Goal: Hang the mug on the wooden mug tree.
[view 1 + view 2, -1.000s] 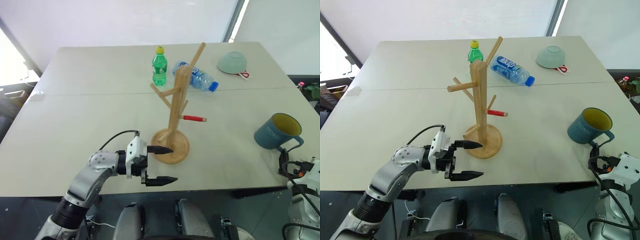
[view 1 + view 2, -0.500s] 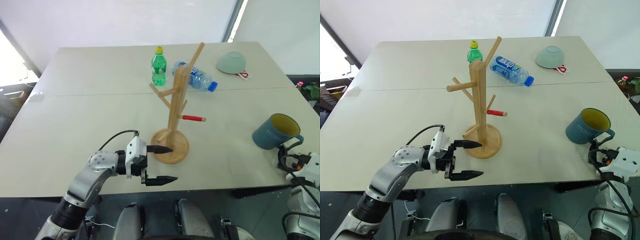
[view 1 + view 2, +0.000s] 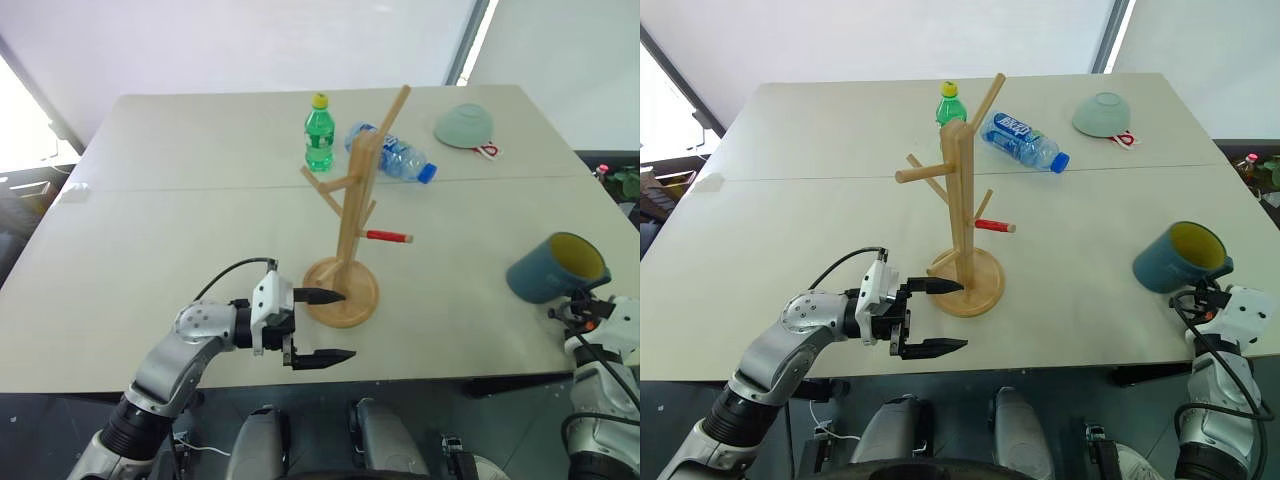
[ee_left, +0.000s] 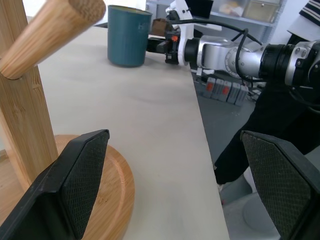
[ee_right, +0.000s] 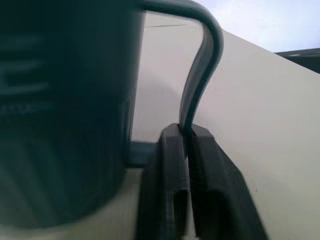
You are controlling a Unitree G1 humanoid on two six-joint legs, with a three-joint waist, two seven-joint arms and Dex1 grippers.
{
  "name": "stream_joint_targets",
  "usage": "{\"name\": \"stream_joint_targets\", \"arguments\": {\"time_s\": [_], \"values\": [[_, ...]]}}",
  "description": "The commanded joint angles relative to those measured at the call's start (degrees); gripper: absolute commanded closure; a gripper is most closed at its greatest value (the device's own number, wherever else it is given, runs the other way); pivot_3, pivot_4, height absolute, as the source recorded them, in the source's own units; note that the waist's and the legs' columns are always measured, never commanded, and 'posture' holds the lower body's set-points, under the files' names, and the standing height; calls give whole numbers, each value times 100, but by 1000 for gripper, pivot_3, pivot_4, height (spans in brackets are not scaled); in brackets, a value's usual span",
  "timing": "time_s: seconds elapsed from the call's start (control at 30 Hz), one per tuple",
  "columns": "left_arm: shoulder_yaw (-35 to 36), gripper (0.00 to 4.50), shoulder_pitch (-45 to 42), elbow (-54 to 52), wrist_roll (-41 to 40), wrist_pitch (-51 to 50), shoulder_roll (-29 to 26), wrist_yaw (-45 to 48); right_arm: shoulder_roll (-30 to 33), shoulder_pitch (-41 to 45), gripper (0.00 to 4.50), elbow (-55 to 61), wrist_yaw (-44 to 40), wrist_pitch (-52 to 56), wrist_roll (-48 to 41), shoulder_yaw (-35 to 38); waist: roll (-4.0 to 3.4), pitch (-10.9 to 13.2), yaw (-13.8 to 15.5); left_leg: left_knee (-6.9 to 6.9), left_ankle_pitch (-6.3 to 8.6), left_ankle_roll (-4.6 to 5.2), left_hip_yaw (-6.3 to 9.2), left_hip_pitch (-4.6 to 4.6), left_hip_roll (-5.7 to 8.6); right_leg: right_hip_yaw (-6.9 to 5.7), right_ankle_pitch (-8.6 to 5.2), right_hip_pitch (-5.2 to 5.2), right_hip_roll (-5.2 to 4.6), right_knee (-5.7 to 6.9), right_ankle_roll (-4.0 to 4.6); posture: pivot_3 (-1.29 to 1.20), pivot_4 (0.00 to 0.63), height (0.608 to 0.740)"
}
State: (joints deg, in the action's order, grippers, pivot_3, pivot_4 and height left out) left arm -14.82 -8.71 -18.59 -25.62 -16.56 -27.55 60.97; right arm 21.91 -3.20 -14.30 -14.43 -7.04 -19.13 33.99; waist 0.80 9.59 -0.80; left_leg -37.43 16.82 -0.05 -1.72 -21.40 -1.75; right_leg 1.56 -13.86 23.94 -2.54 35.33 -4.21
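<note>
No lettering can be read with certainty. The clear water bottle (image 3: 1024, 140) lying on the table (image 3: 790, 200) carries a blue label with white characters, too small to make out. The green bottle (image 3: 319, 133) has a label whose print is illegible. The mug (image 3: 556, 268) shows no legible lettering.

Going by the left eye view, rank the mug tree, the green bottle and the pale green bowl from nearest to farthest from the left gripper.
From the left gripper:
1. wooden mug tree, its base right beside the upper finger.
2. green bottle, upright behind the tree, farther back.
3. pale green bowl, upside down at the far right corner.
</note>
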Motion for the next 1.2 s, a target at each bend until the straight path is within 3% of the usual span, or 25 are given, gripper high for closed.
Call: {"name": "stream_joint_targets", "arguments": {"time_s": [0.03,0.27,0.5,0.77,1.2], "values": [[82,0,-69,-230,-123,-54,-13,-35,147,-188,4438,420,-180,-221,105,-97,0,0,-2,0,0,0,0,0,0,0,0,0,0,0,0,0,150,740],[187,0,-99,-190,-154,-135,-21,-110,477,-851,4438,1796,-526,-378,650,-539,-10,-5,-4,-1,0,0,1,2,0,0,0,1,2,6,0,0,150,740],[646,0,-95,515,-74,142,-43,-242,1710,-1649,4438,4161,-1652,-470,1416,-1064,-9,-5,-4,-13,0,0,5,5,-1,-5,-4,-1,12,14,-7,0,150,740],[1217,0,-297,1156,-145,557,-14,-246,1975,-1329,4438,5245,-1942,90,1352,-1303,12,5,22,-51,0,-1,15,-3,-2,-18,-1,-22,2,14,-1,0,150,740],[1380,0,-268,1231,-162,591,-114,-62,2272,-173,4438,5561,-2242,833,1256,-1665,19,9,20,-58,0,-1,19,-1,-1,-19,0,-29,0,14,-1,0,150,740]]}}
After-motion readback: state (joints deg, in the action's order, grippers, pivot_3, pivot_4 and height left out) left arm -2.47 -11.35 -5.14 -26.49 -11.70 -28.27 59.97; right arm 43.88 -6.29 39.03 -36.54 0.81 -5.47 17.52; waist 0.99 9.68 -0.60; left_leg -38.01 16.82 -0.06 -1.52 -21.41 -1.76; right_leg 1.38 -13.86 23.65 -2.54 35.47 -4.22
